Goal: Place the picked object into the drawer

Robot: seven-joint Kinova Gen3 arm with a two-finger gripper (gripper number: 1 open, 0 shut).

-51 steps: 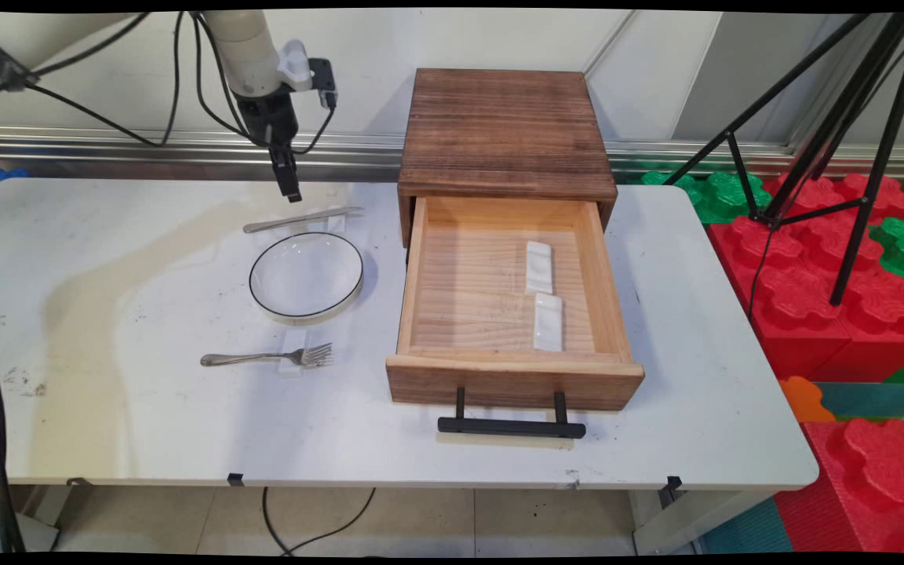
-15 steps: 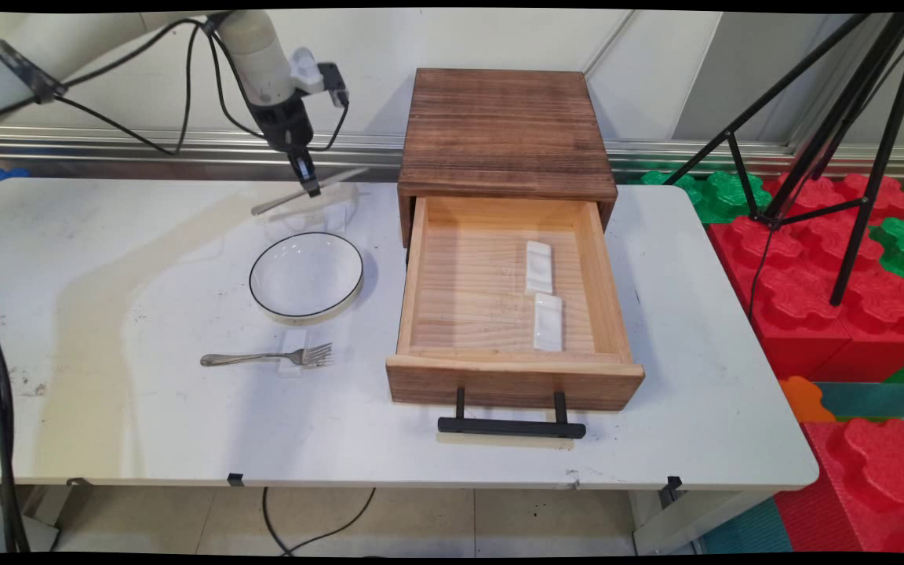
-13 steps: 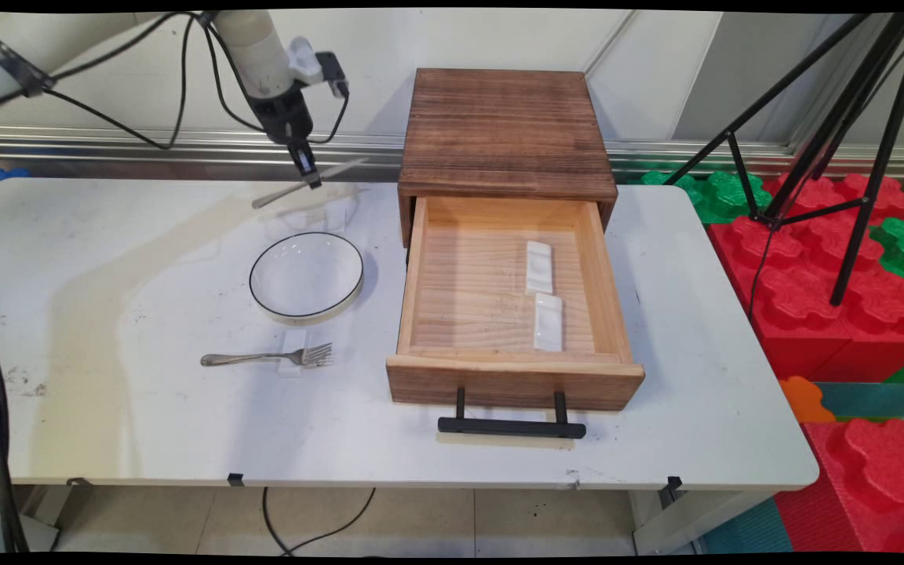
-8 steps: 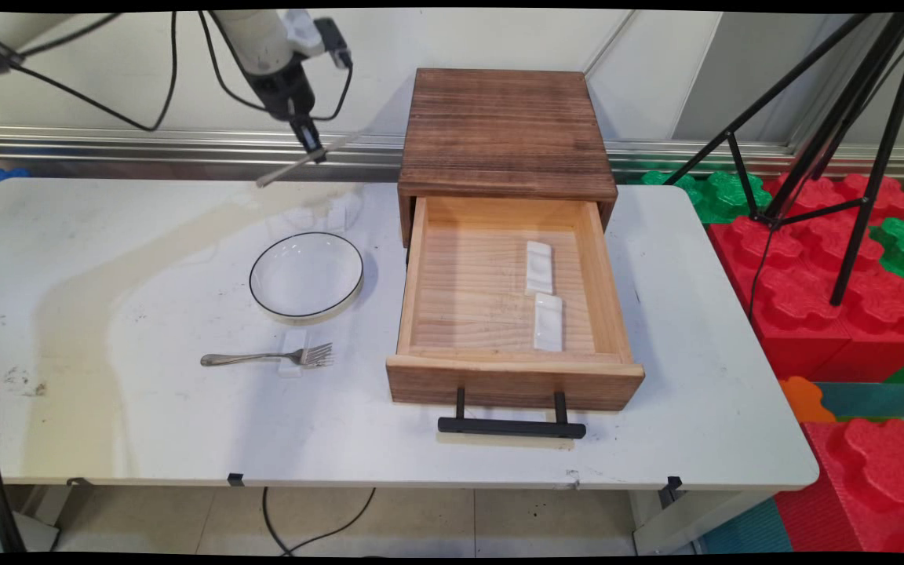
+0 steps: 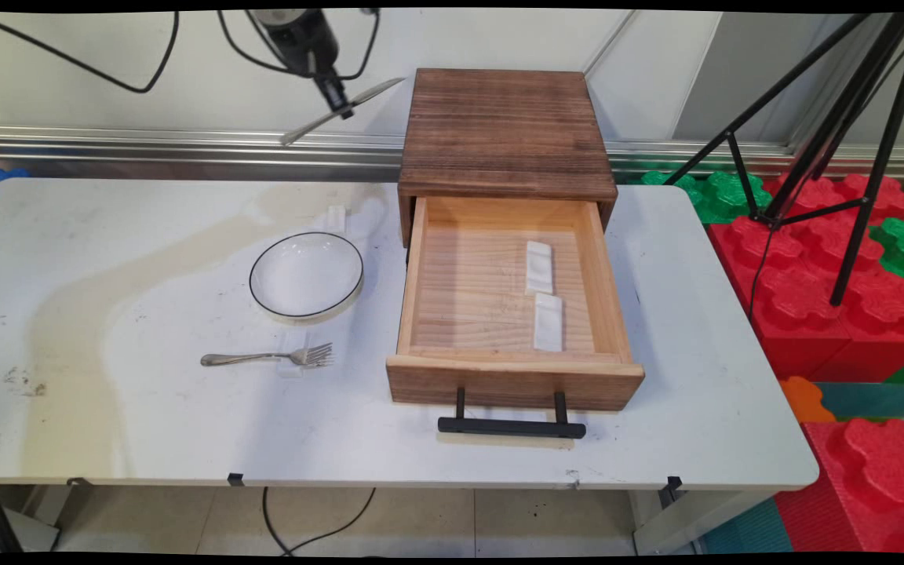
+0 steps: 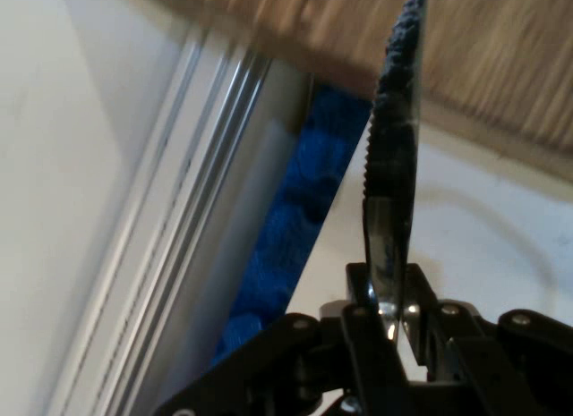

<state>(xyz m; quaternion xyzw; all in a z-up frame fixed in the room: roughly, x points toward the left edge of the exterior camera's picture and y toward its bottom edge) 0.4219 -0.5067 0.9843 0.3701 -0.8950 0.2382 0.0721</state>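
Gripping a table knife (image 5: 340, 111) tightly between our gripper (image 5: 338, 103) fingers, we are holding it high above and left of the wooden drawer box (image 5: 505, 133).

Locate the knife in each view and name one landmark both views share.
Main view: knife at top centre-left, held in the air by the tool, left of the wooden drawer box.
Hand view: knife rises from the tool at bottom centre.
Shared landmark: the wooden drawer box.
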